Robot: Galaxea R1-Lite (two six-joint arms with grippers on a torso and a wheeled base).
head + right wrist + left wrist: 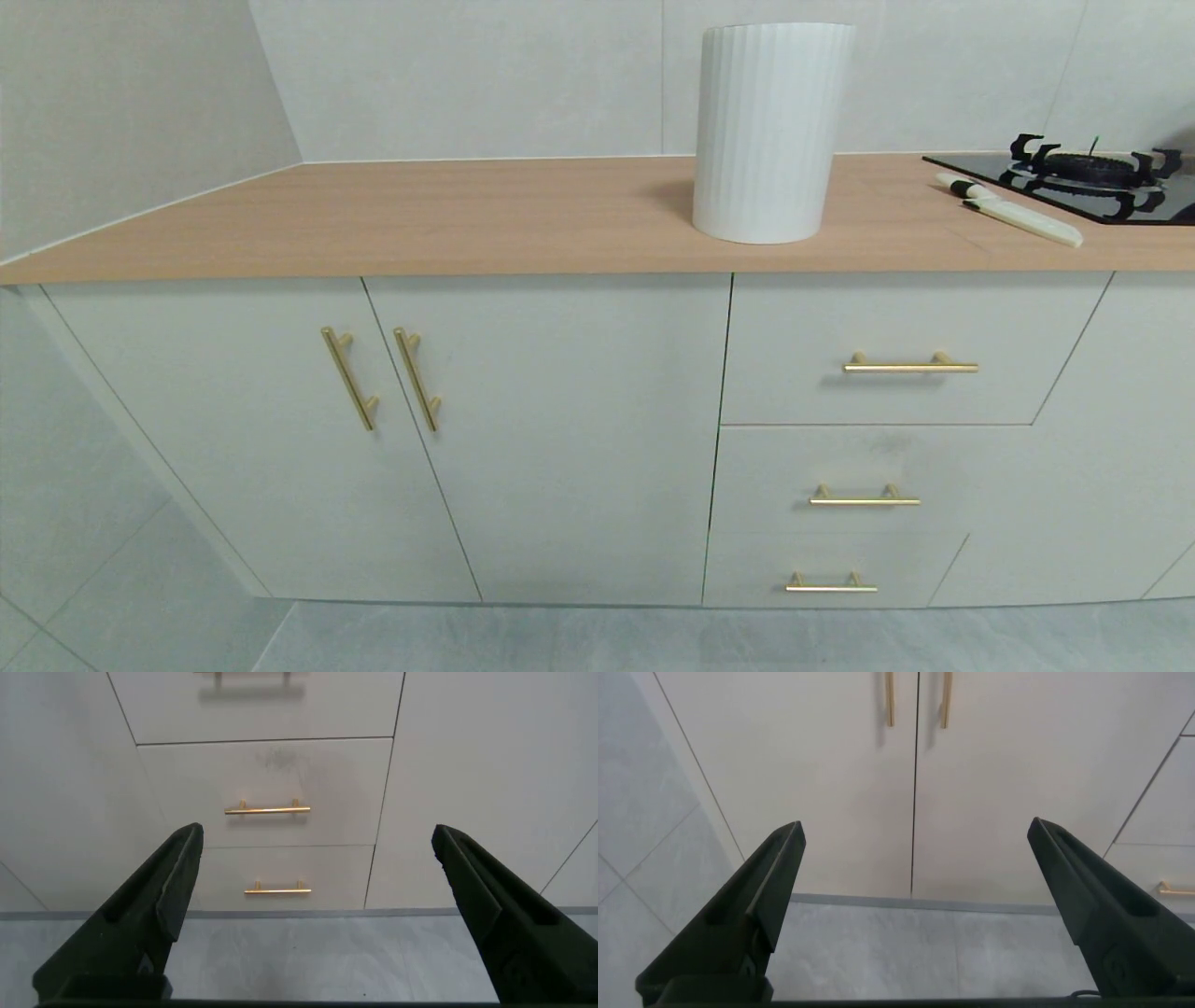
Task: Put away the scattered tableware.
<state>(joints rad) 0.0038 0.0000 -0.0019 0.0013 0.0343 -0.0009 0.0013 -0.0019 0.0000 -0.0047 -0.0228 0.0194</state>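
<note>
In the head view, a wooden counter (467,219) runs along the tiled wall. On it stands a tall white ribbed container (770,131), upright and with an open top; from this angle I cannot tell what is inside it. On the robot's right side of the container, well apart from it, a knife (1013,213) with a pale blade lies flat on the counter, just beside the edge of a black hob (1088,177). Under the counter there are two closed cupboard doors (560,439) with gold handles, and next to them a stack of three closed drawers (896,350), so their contents are hidden. In the left wrist view, the left tool (915,831) has its two dark fingers spread wide with nothing between them, and it faces the seam of the two cupboard doors above the grey floor (924,952). In the right wrist view, the right tool (318,833) is spread wide as well and holds nothing, facing the lower drawers.
</note>
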